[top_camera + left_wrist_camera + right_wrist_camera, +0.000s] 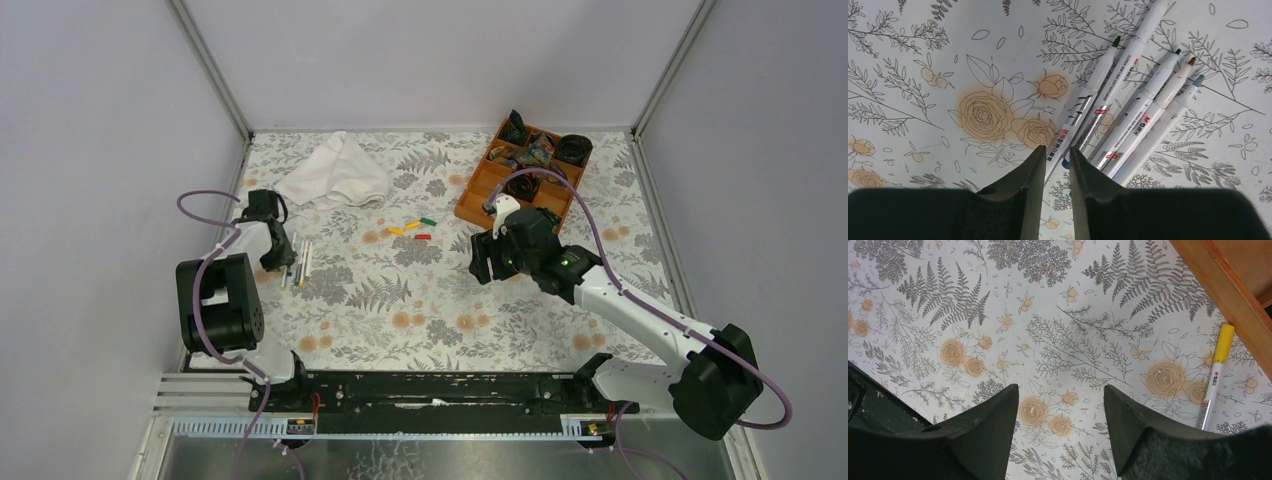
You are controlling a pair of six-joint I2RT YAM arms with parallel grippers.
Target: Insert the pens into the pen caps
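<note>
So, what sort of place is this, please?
Likely a robot-lab test cell, not a home: plain grey walls box in a small floral-covered table, with left arm and right arm bolted at its near edge.

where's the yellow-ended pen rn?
Right wrist view, far right: the pen lies on the mat, its yellow end close to the wooden tray rim, right of the right tool. The top view doesn't show it.
</note>
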